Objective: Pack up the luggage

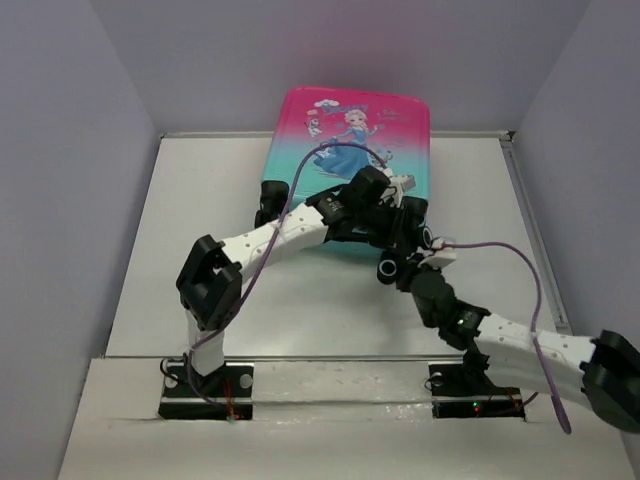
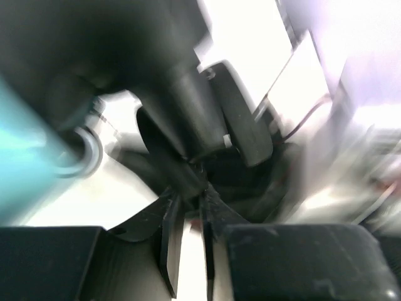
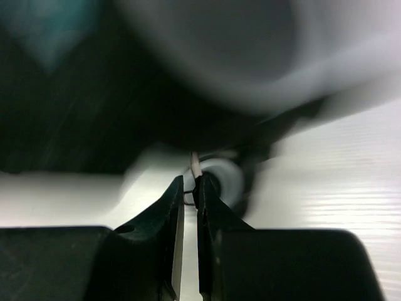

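Note:
The luggage lies flat and closed at the far middle of the table, with its pink-to-teal princess shell facing up. Both grippers crowd its near right edge. My left gripper has its jaws nearly together, tips against a dark blurred part; what they pinch is not clear. A strip of teal shell shows at the left of that view. My right gripper is shut on a small pale zipper pull with a thin metal loop. Both wrist views are blurred.
The white table is walled by grey panels on the left, right and back. The right arm's purple cable loops over the right side of the table. The two arms overlap just in front of the suitcase.

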You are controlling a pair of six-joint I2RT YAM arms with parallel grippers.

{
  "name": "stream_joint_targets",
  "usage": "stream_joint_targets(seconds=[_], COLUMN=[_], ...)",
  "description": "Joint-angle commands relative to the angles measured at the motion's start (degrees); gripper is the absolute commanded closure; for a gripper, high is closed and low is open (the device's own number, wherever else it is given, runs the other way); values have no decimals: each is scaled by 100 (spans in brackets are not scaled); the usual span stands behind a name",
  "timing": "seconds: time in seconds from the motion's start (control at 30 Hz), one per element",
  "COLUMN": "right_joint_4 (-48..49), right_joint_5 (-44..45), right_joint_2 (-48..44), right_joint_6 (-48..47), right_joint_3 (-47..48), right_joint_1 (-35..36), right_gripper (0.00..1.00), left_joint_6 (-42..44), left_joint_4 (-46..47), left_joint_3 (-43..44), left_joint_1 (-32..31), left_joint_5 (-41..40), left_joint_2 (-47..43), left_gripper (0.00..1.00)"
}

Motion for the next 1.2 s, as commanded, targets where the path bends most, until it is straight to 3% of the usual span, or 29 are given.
stream_joint_targets(seconds=[0.0,0.1,0.13,0.23,0.33,0.4,0.47,0.5,0.67,0.73,0.97,1.17], right_joint_4=[2370,3366,4144,4741,4582,4137,3564,3310,2290,1782,1340,1076], right_joint_5=[950,1082,1196,802,775,601,390,32,-673,-902,-1105,-1597], right_joint_2=[1703,2581,3341,4418,4107,3729,3177,3017,2146,1778,1653,1363], right_joint_6=[-354,-204,-344,-846,-284,-118,-47,-20,-169,-335,-495,-574], right_joint_3=[604,630,726,1208,975,798,676,640,745,893,1053,982], right_joint_1=[1956,2122,2192,2246,2246,2062,1772,1641,1061,981,928,489], right_gripper=[93,93,93,93,93,93,93,93,93,93,93,93], left_joint_6=[-76,-488,-803,-1174,-764,-35,352,450,907,812,609,1004], left_joint_4=[1952,1801,1940,2275,1752,1381,1335,1239,-95,-691,-1424,-293], left_joint_3=[1987,2683,2849,2894,2721,2343,1168,276,-1962,-2787,-3573,-3944], left_joint_1=[456,518,518,518,570,649,807,930,1378,1615,1906,2100], left_joint_5=[386,704,748,888,740,47,-854,-1156,-3727,-4215,-5008,-3938], left_joint_2=[223,680,768,883,402,-455,-1248,-2105,-4229,-5168,-5270,-5120], left_gripper=[75,60,39,1,1,1,1,1,1,1,5,4])
